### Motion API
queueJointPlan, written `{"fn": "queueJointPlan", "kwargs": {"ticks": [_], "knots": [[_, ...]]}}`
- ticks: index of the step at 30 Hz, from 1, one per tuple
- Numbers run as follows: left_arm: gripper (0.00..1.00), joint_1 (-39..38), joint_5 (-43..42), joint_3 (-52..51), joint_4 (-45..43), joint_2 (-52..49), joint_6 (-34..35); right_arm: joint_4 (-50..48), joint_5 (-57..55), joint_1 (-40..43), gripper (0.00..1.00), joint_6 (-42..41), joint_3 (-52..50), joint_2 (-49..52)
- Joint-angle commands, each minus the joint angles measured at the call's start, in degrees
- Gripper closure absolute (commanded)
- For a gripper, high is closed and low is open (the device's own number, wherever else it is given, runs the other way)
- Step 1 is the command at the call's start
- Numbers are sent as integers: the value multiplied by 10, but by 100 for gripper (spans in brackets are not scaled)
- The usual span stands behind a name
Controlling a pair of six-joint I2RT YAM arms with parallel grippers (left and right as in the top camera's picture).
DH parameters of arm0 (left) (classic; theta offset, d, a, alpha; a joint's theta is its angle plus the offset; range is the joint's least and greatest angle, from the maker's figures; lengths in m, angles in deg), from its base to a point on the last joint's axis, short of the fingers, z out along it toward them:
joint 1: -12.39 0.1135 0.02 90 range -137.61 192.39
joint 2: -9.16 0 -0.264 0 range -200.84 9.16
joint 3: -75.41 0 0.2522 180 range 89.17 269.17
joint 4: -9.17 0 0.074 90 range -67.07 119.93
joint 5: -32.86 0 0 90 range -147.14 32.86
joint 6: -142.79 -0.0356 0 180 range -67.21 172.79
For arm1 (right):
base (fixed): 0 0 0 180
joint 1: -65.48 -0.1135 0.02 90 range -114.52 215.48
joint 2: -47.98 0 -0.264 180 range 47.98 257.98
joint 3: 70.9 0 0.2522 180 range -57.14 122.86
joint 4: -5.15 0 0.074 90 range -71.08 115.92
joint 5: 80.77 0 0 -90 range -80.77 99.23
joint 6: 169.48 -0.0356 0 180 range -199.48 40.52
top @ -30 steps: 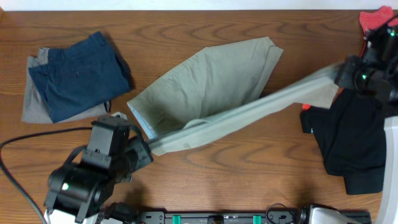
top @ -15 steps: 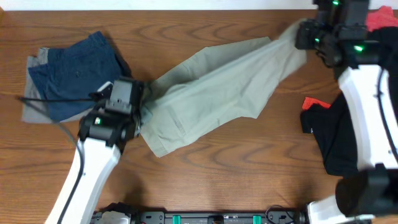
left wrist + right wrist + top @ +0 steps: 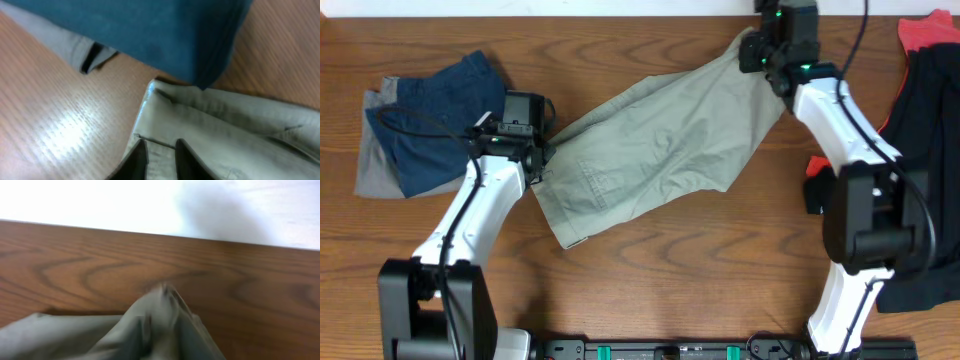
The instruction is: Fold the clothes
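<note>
The khaki-beige shorts point(image 3: 655, 150) lie folded across the middle of the table, back pocket up. My left gripper point(image 3: 535, 160) is just opening at their left waistband corner point(image 3: 165, 150), right beside the navy shorts point(image 3: 445, 125). My right gripper point(image 3: 760, 52) is just opening at the shorts' far right corner point(image 3: 160, 315) near the table's back edge; cloth hides its fingers. The navy shorts lie on a grey piece point(image 3: 370, 160) at the left. A black-and-red garment point(image 3: 920, 150) lies at the right.
The navy shorts' edge point(image 3: 150, 35) and the grey piece point(image 3: 55, 35) sit just beyond my left fingers. A white wall point(image 3: 150, 200) rises behind the table's back edge. A black rail point(image 3: 670, 350) runs along the front edge.
Both grippers carried the khaki shorts' lower half up and over onto the upper half. The left arm moved up beside the navy shorts; the right arm moved from the right side to the back edge.
</note>
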Motion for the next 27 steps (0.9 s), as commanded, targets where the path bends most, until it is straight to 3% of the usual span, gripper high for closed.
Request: {"fn": "queueJointPlan", "kwargs": {"ticks": [1,4,7,10,18,24,27], "knots": [[61,6,19,3,-16,-10,-1,-14,-12,-17,44,2,11,22],[50,19,16,5,-5,-3,-15,0,-16,-17,34,2,11,22],[48,35,-23,5,23,9,-45,31,-17,-12,23,2,11,15],[45,44,-83,5,66,11,-58,78,-17,-8,24,2,11,8],[21,43,-146,-23,89,7,-83,214,-17,-5,26,2,11,-39],[21,43,-167,-37,76,-20,-113,283,-17,-5,24,2,11,-94],[21,43,-176,-47,69,-40,-114,305,-17,-5,28,2,11,-115]]}}
